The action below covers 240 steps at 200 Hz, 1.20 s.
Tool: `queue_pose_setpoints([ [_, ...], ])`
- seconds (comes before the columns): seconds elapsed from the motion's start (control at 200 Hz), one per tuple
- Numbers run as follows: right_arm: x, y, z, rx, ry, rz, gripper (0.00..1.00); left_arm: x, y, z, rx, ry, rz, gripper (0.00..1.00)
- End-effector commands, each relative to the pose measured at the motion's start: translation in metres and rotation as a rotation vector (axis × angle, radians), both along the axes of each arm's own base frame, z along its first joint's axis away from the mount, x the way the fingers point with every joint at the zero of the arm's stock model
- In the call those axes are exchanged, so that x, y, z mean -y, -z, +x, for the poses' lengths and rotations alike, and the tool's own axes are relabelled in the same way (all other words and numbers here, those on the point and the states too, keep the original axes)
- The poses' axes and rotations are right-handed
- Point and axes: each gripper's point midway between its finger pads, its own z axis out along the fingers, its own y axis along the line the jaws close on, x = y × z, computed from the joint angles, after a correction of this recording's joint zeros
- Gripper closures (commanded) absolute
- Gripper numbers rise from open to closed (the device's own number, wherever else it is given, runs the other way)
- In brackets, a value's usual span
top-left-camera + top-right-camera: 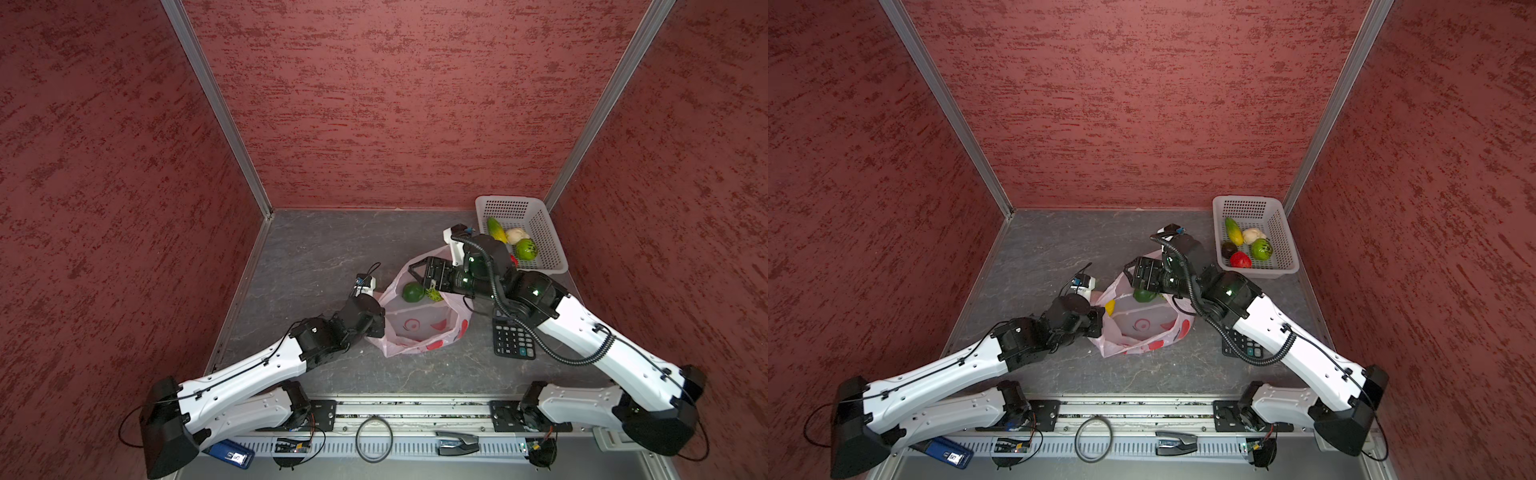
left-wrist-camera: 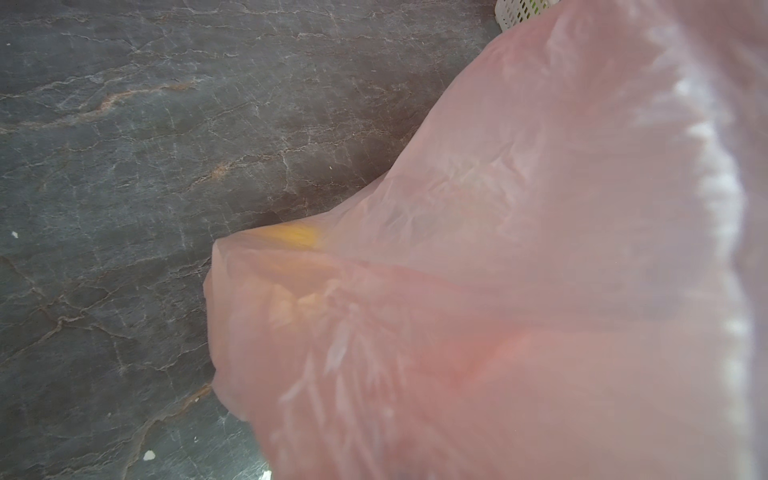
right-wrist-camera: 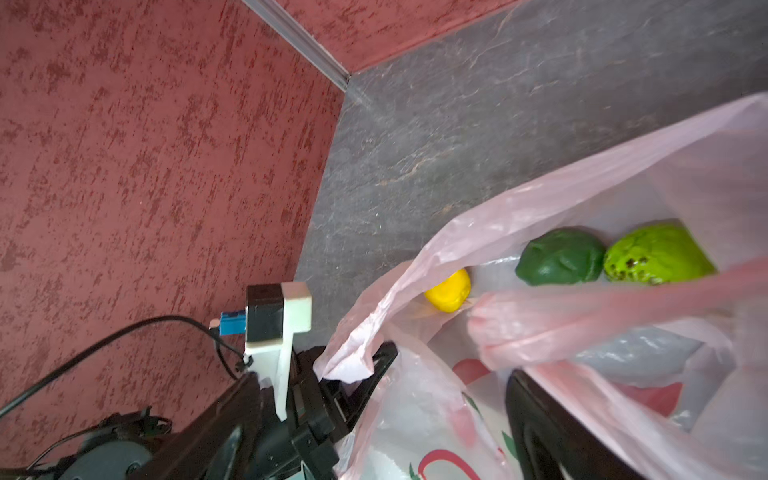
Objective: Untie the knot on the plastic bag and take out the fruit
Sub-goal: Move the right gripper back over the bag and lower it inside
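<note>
Front rail with a stapler (image 1: 457, 444) on it. The table (image 1: 316, 257) is dark grey, veined like slate. Red mottled walls (image 1: 374, 104) on three sides, with metal corner strips (image 1: 216, 104). A calculator (image 1: 513, 338) lies partly under the right arm.

The left gripper (image 3: 376, 359) has its fingers pressed together, pinching the near-left rim of the plastic bag (image 1: 419, 328). The bag sits mid-table with its mouth open and facing up. Its long axis runs near-left to far-right, from the left fingers toward the right ones.

The right gripper (image 1: 415, 276) has its fingers spread and empty, over the bag's far rim.

Fruit in the bag: a yellow piece (image 3: 449, 291) just beside the left fingers, and a dark green piece (image 1: 412, 292) and a bumpy green piece (image 3: 656, 259) side by side below the right fingers.

Beyond the right fingers, the white basket (image 1: 513, 208) in the far right corner holds a red piece (image 1: 1240, 260), a cream piece (image 1: 516, 235) and others.
</note>
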Motion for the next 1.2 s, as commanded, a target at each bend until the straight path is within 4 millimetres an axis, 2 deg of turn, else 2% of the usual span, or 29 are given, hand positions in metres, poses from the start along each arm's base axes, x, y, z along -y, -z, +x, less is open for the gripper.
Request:
queue_pose_setpoints([
  [0.0,-0.011,0.006,-0.005,-0.032,0.021,-0.001,0.07,-0.002,-0.003,0.001,0.021,0.004,-0.005,1.0],
  [0.205,-0.03,0.053,-0.01,-0.064,-0.015,-0.061,0.09,-0.005,-0.005,0.001,0.024,-0.009,-0.009,1.0],
  [0.426,-0.04,0.115,-0.015,-0.051,-0.062,-0.235,0.12,-0.006,-0.006,0.001,0.025,-0.019,-0.013,1.0],
  [0.631,-0.048,0.161,-0.032,-0.053,-0.115,-0.328,0.13,-0.008,-0.004,-0.001,0.009,-0.029,-0.012,1.0],
  [0.862,-0.047,0.196,-0.053,-0.064,-0.156,-0.377,0.15,-0.013,-0.004,-0.003,-0.002,-0.039,-0.008,1.0],
  [0.892,-0.047,0.21,-0.055,-0.085,-0.165,-0.405,0.15,-0.013,-0.004,-0.003,-0.003,-0.039,-0.01,1.0],
  [1.002,-0.045,0.231,-0.063,-0.125,-0.189,-0.425,0.16,-0.014,-0.007,-0.002,-0.005,-0.044,-0.012,1.0],
  [1.107,-0.046,0.246,-0.066,-0.154,-0.201,-0.439,0.16,-0.015,-0.008,-0.003,-0.01,-0.042,-0.008,1.0],
  [1.197,-0.05,0.251,-0.065,-0.169,-0.19,-0.429,0.15,-0.015,-0.006,-0.006,-0.024,-0.028,-0.003,1.0],
])
